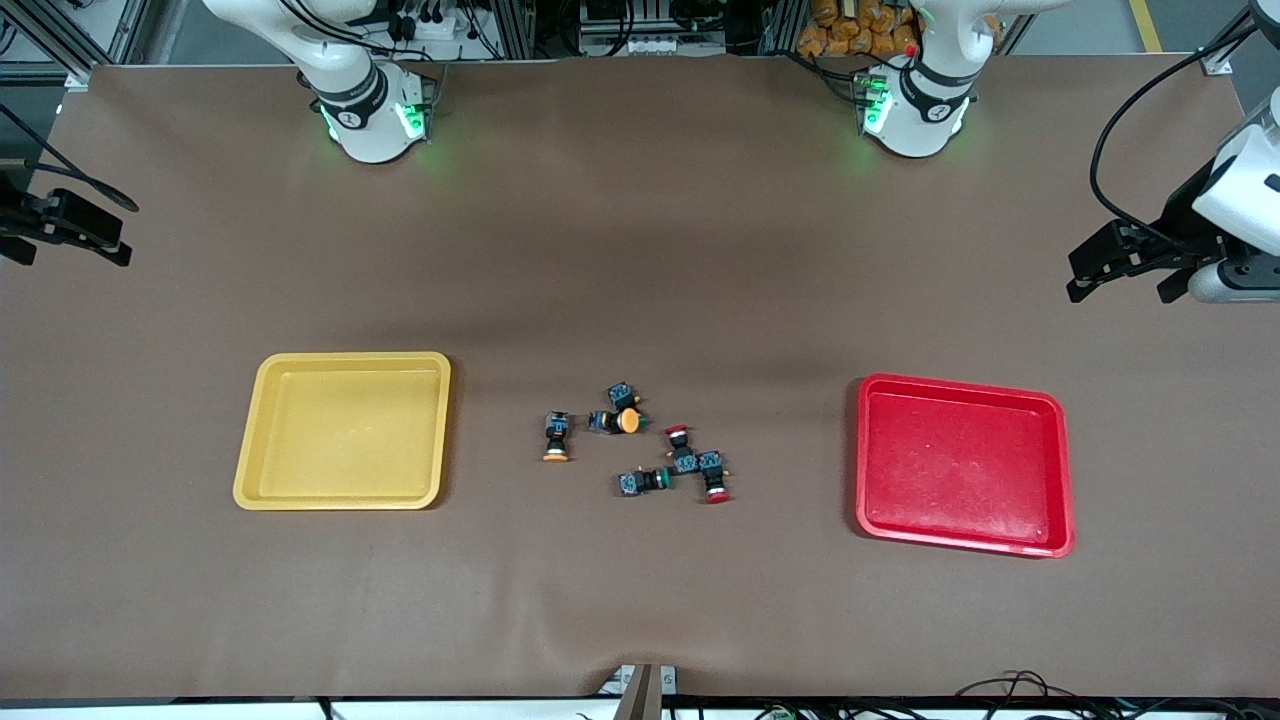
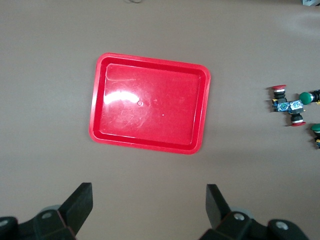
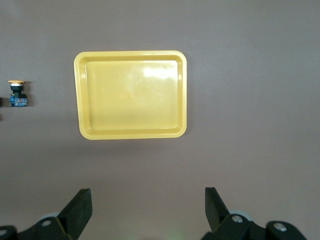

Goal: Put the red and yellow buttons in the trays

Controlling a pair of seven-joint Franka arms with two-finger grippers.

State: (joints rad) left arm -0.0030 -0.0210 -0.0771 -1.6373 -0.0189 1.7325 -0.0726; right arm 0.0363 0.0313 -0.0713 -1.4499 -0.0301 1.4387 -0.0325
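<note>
Front view, brown table cover [image 1: 640, 250], yellow tray [image 1: 250, 440], red tray [image 1: 1062, 480], left gripper [image 2: 148, 202] and right gripper [image 3: 147, 207] both spread, empty.

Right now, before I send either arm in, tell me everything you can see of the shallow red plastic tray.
The shallow red plastic tray is rectangular with rounded corners and a raised rim, glossy, its floor lightly scuffed. It lies flat on the brown table mat, toward the left arm's end, slightly skewed to the table edge. It holds nothing, and nothing touches it: the cluster of push-button switches lies apart, toward the table's middle. The left wrist view looks straight down on it.
</note>
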